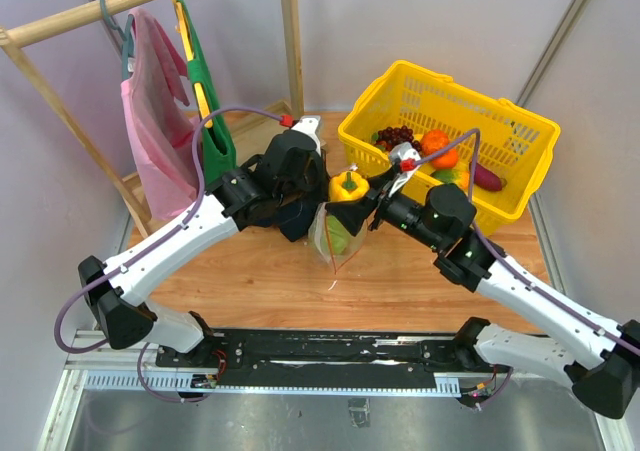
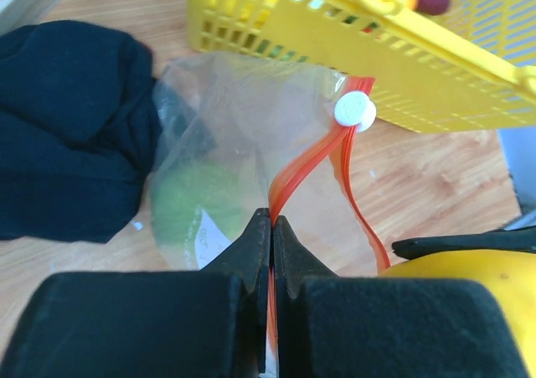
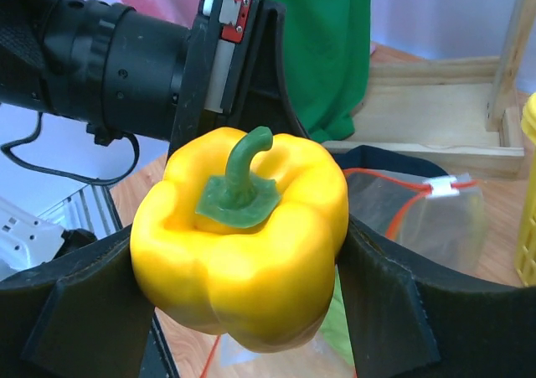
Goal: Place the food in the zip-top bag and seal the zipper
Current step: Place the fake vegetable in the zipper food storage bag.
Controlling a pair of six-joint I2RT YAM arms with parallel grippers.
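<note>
The clear zip-top bag (image 1: 338,237) stands on the wooden table with its mouth held up; a pale green round fruit (image 2: 191,213) lies inside it. My left gripper (image 2: 271,225) is shut on the orange-red zipper strip (image 2: 311,167) at the bag's mouth, near its white slider (image 2: 355,110). My right gripper (image 3: 243,294) is shut on the yellow bell pepper (image 3: 243,240) and holds it just above the bag's mouth, also seen in the top view (image 1: 347,186). The bag shows behind the pepper in the right wrist view (image 3: 427,219).
A yellow basket (image 1: 520,136) at the back right holds an orange, a purple eggplant (image 1: 488,177), dark grapes and other toy food. A dark cloth (image 2: 67,131) lies left of the bag. A wooden rack (image 1: 290,31) with pink and green clothes stands at the back left.
</note>
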